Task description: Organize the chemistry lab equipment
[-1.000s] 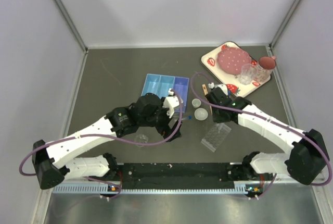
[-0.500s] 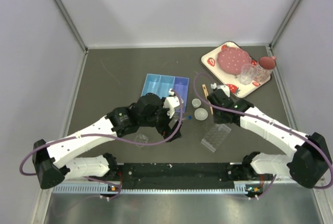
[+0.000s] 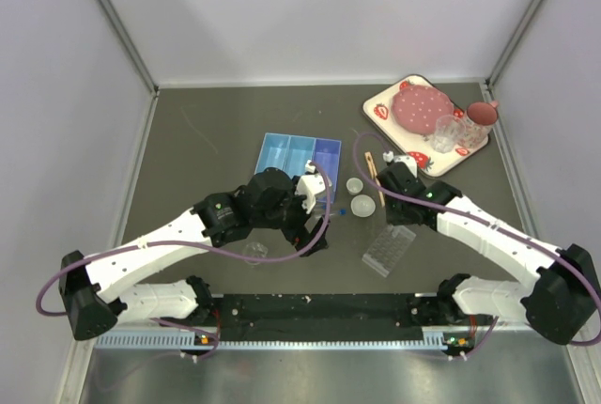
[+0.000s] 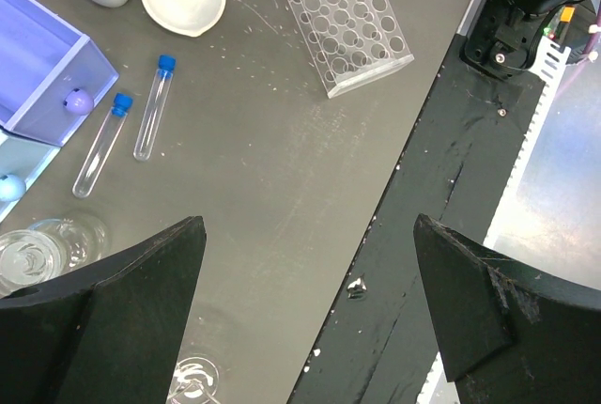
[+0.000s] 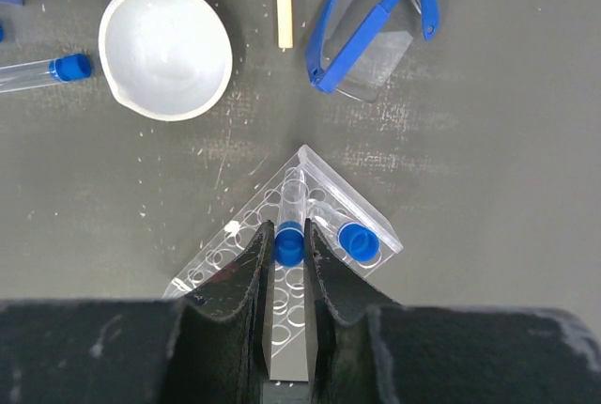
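Right gripper (image 5: 288, 235) jaws are pressed onto a clear blue-capped tube (image 5: 295, 193), pinching it at the cap. The tube hangs over the far corner of the clear well rack (image 5: 239, 240); cannot tell if its tip is seated in a well. A second capped tube (image 5: 358, 241) stands in the rack at 3 o'clock of the jaws, just beside the right finger. Going outward in the right wrist view, a white spouted dish (image 5: 165, 50) sits at 10 o'clock, apart from the rack, with a loose capped tube (image 5: 52, 69) lying at the dish's 9 o'clock. One end of the thin tan wooden tongs (image 5: 282, 0) shows at 12 o'clock and blue safety glasses (image 5: 376, 19) at 1 o'clock. Left gripper (image 4: 310, 225) jaws are spread wide, gripping nothing, above the dark tabletop (image 4: 282, 160) by its black front edge. In the left wrist view, two blue-capped tubes (image 4: 153, 108) lie side by side at 10 o'clock, with the blue compartment tray (image 4: 38, 66) further out the same way. Small clear round dishes (image 4: 38, 249) sit at 9 o'clock, near the left finger. The rack lies at 12 o'clock, well apart from these jaws. In the top view, the strawberry-print tray (image 3: 380, 108) sits at 1 o'clock on the table, well apart from the rack.
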